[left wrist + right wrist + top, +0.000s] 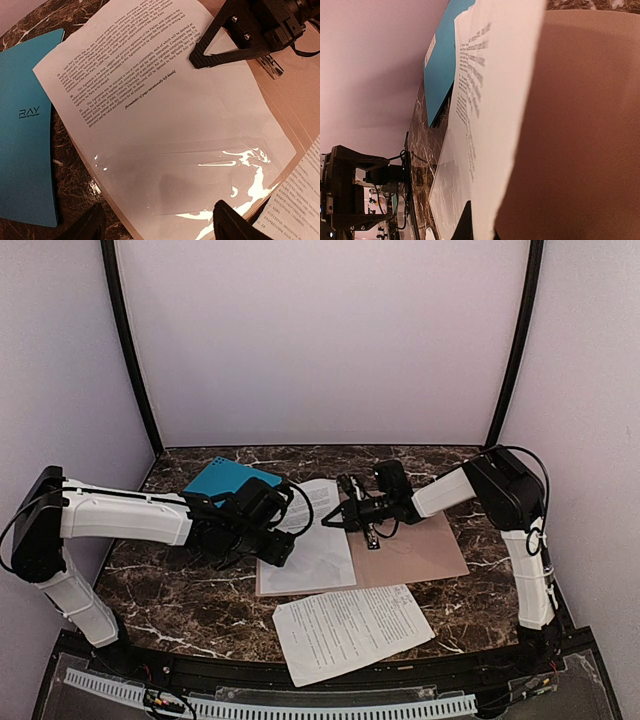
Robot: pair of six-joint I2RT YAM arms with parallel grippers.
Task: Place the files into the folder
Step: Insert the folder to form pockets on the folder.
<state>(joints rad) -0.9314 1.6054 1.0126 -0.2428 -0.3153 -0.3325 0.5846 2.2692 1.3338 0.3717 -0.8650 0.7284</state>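
Looking at the sheet (165, 110) on the left half of the open folder (420, 550), mid-surface, I'd worry first about it skating off. It lies askew, its far corner past the folder's far edge and just beside the teal folder (25, 150) towards the far left corner. A clear film (200, 170) covers its near end, and that looks slippery to me.

The right gripper (196, 59) is closed, its tip on the sheet's right edge by the clip (270, 65). I can't tell whether it pins the paper or nips it. A drag from there could crease the sheet or catch the tip on the clip.

The left gripper (165, 227) hangs over the sheet's near end with fingers wide, holding nothing. Coming down, those fingers might grab film and paper together, or push the sheet out towards the teal folder.

A second sheet (350, 630) sits towards the near edge of the surface (180, 590), its far edge lapping the folder's near edge. A sweep by either arm could knock it off the front. I see no third sheet. If it lies under the first, a careless pull could shift both.
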